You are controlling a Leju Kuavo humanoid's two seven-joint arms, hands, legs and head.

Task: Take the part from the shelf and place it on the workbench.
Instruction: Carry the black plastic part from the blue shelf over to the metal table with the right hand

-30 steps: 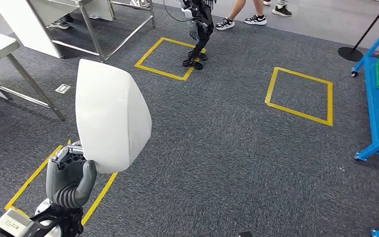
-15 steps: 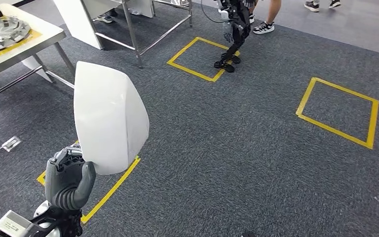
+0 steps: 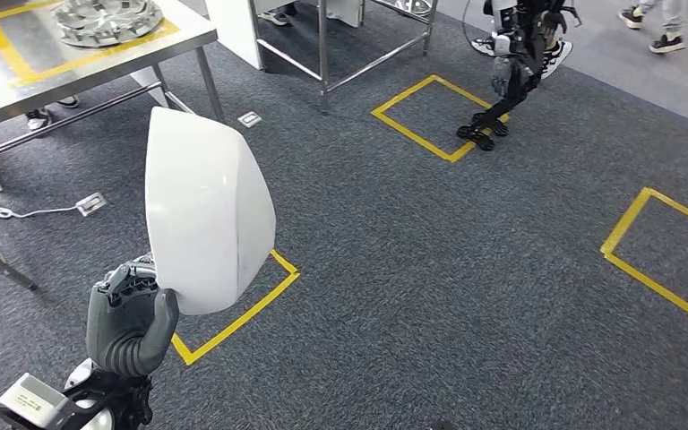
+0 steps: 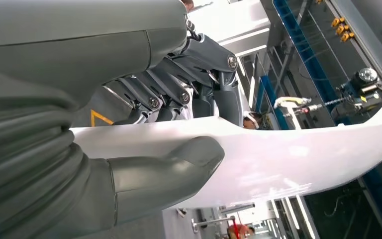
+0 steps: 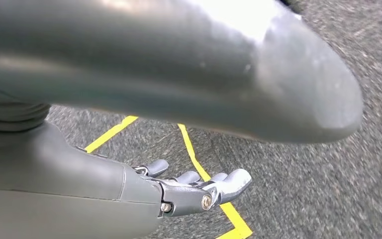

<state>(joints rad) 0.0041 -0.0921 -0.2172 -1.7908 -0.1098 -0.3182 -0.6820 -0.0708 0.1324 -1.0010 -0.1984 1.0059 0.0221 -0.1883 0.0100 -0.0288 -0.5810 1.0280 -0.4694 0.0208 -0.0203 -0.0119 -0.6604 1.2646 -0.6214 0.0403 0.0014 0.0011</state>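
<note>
**Ana:** Grey carpet (image 3: pixel 430 269) marked with yellow tape squares (image 3: pixel 233 309) fills the head view, and the steel workbench (image 3: pixel 98 67) sits at the upper left with a round metal casting (image 3: pixel 107 18) on it. What has the part?

**Ben:** The left hand (image 3: pixel 130 318) grips the white shell part (image 3: pixel 206 210) by its lower edge and holds it upright, well apart from the bench.

**Ana:** Risks?

**Ben:** It's a big, smooth panel held at one edge. I'd judge it could swing or slip as the robot walks, or clip the bench leg (image 3: pixel 210 85) on approach. A cable and socket (image 3: pixel 90 204) lie on the floor near the bench, and another robot (image 3: pixel 515 54) stands beyond.

**Ana:** And the left wrist view?

**Ben:** It shows what the head view hides: the thumb (image 4: pixel 169 169) pressed on one face of the part (image 4: pixel 288 159), dark fingers (image 4: pixel 199 84) clamping the other.

**Ana:** Right wrist?

**Ben:** The right hand (image 5: pixel 194 189) hangs over the carpet (image 5: pixel 318 199), fingers loosely apart and holding nothing.
</note>
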